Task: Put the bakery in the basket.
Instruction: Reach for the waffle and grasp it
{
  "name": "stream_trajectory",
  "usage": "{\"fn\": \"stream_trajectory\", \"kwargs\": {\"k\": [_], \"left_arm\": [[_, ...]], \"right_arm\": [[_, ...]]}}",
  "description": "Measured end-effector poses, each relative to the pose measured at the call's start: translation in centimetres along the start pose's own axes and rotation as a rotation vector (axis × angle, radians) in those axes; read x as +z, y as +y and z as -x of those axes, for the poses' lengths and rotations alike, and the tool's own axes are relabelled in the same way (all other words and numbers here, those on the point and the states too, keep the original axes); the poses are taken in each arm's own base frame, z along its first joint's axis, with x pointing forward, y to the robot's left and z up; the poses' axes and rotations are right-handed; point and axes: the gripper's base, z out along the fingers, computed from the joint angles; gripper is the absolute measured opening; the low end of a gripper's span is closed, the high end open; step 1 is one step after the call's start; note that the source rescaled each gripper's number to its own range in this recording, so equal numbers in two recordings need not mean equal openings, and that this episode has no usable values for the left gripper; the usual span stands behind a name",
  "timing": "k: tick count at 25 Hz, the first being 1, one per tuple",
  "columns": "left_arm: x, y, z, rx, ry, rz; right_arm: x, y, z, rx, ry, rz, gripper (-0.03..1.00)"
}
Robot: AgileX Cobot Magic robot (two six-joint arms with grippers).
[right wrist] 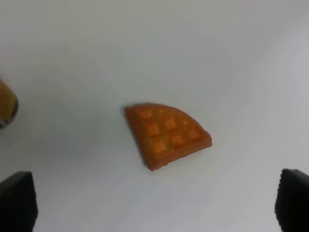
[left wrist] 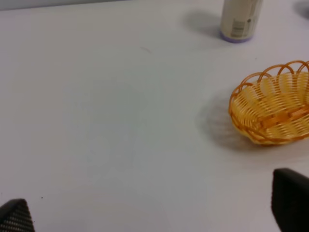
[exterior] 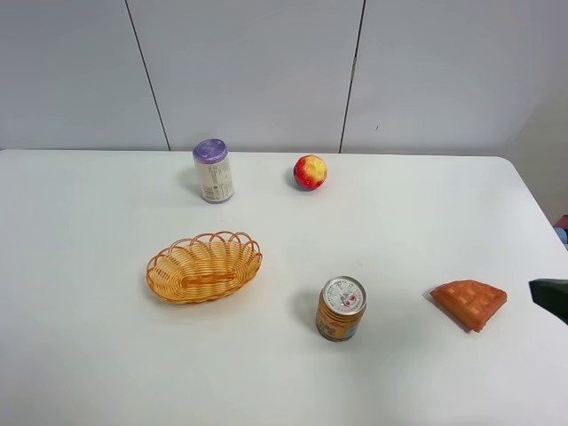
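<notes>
The bakery, an orange-brown waffle wedge, lies flat on the white table at the right. It also shows in the right wrist view, ahead of my right gripper, whose two dark fingertips stand far apart, open and empty. In the high view only a dark tip of the right gripper shows at the right edge, just right of the waffle. The orange-tan wicker basket sits left of centre and holds nothing; it also shows in the left wrist view. My left gripper is open, above bare table, apart from the basket.
An orange drink can stands upright between basket and waffle; its edge shows in the right wrist view. A purple-lidded white canister and a red-yellow apple stand at the back. The table's right edge is near the waffle.
</notes>
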Motion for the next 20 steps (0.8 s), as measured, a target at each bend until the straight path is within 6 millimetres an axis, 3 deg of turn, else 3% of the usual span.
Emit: {"fn": "stream_trajectory", "kwargs": {"k": [4, 8, 13, 20], "left_arm": [[0.0, 0.0, 0.0, 0.0, 0.0, 0.0], [0.0, 0.0, 0.0, 0.0, 0.0, 0.0], [0.0, 0.0, 0.0, 0.0, 0.0, 0.0], [0.0, 0.0, 0.0, 0.0, 0.0, 0.0]], "right_arm": [[4.4, -0.4, 3.7, -0.198, 0.196, -0.008, 1.0], [9.9, 0.0, 5.7, -0.312, 0.345, 0.01, 1.0], [15.7, 0.8, 5.2, -0.338, 0.485, 0.067, 1.0], [18.9, 0.9, 4.7, -0.455, 0.519, 0.085, 1.0]]}}
